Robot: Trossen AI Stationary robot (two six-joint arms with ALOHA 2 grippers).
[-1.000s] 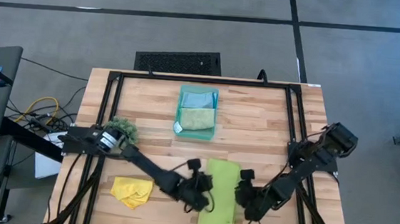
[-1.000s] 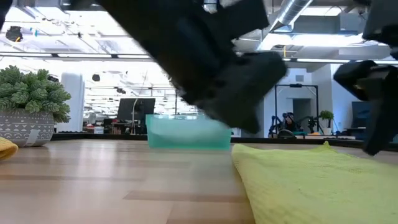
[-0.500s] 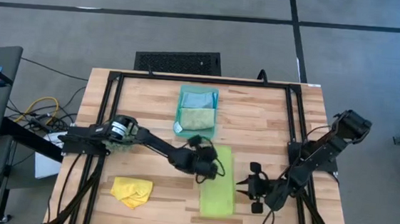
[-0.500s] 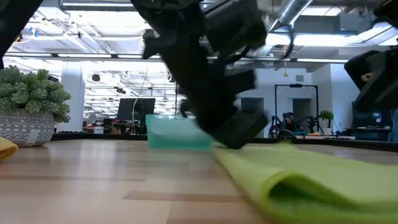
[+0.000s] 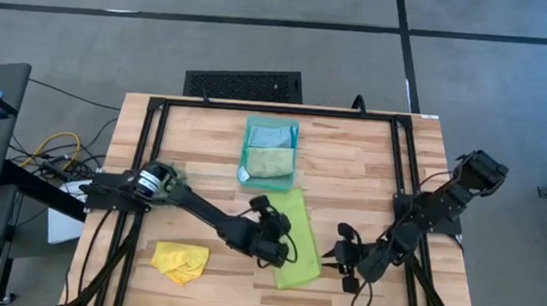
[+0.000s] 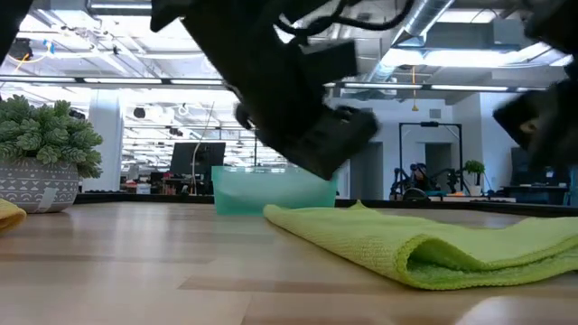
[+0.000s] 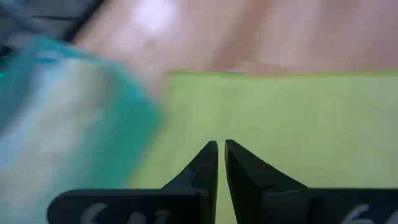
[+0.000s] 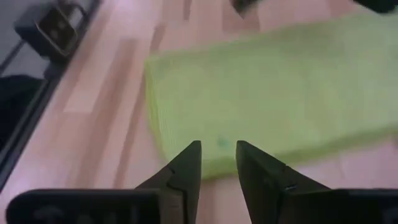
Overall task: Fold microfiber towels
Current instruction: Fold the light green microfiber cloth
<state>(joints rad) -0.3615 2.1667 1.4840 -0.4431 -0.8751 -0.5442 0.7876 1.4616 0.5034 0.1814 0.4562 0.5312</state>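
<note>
Above lime towel (image 5: 296, 241): left end effector (image 7: 221, 149) closed, right end effector (image 8: 217, 152) parted, empty.

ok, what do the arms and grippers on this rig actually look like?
Both arms are black, slim jointed links. The left arm has a silvery round joint near its base. Each gripper, left and right, has two dark tapered fingers with pointed tips. A black cable loops beside the right arm.
</note>
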